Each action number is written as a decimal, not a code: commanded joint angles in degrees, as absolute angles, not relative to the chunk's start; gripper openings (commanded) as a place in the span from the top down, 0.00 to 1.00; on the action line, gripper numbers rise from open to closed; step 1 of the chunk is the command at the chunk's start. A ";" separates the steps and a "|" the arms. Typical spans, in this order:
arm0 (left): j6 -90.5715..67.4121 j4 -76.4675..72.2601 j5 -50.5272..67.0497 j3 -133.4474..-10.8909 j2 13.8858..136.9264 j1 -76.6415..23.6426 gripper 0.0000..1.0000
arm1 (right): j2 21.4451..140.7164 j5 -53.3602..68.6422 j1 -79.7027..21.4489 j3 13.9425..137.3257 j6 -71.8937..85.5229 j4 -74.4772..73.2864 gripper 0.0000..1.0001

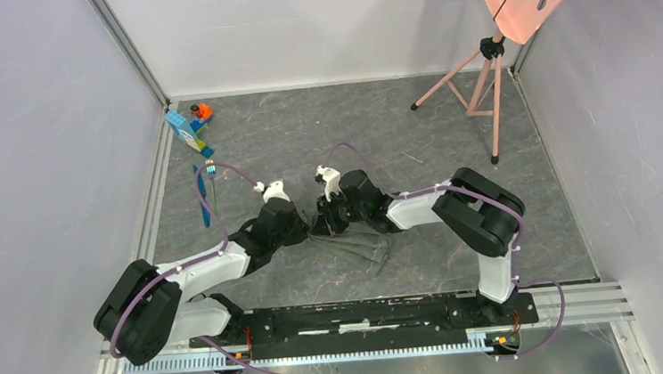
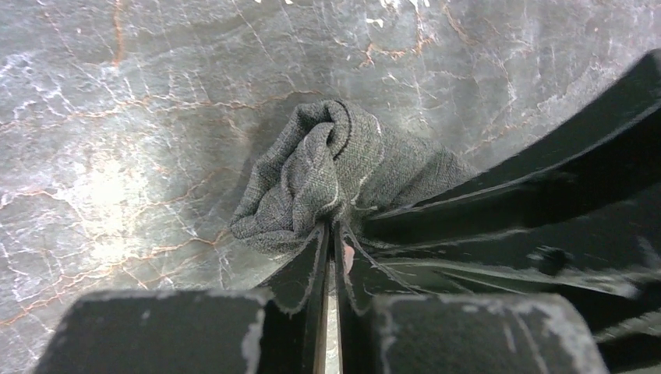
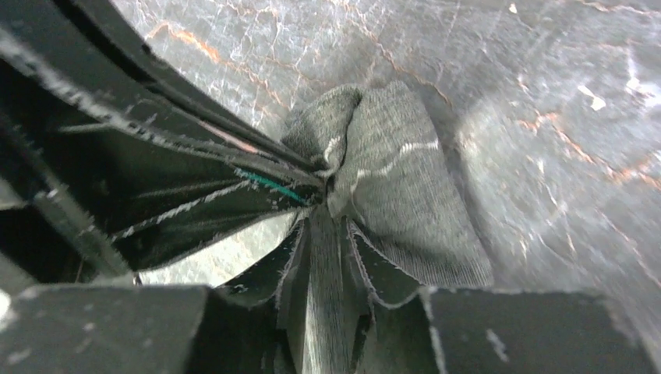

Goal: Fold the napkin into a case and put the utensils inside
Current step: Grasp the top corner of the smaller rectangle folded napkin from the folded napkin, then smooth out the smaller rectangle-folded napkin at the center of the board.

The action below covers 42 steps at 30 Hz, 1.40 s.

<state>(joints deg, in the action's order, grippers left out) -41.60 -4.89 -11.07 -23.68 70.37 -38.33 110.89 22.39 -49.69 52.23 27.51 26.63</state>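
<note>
"So, where's the napkin (image 1: 364, 245)?"
"Crumpled at mid-floor. The left gripper (image 2: 331, 243) is clamped tight on one bunched end, and the right gripper (image 3: 327, 204) pinches it too."
"And the knife (image 1: 203, 202)?"
"Beside the fork (image 1: 210, 171), far left, well apart from the napkin, near the blocks (image 1: 189, 128)."

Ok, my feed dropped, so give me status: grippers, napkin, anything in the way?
Left gripper and right gripper both shut on dark grey stitched cloth napkin, bunched between them. Blue plastic knife, thin green-handled fork lie apart at left. Nothing seen blocking.
</note>
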 commanded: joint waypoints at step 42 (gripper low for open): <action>-68.28 -3.15 8.26 -16.16 66.80 -35.56 0.52 | 95.46 10.32 -54.01 46.21 -5.02 6.26 0.80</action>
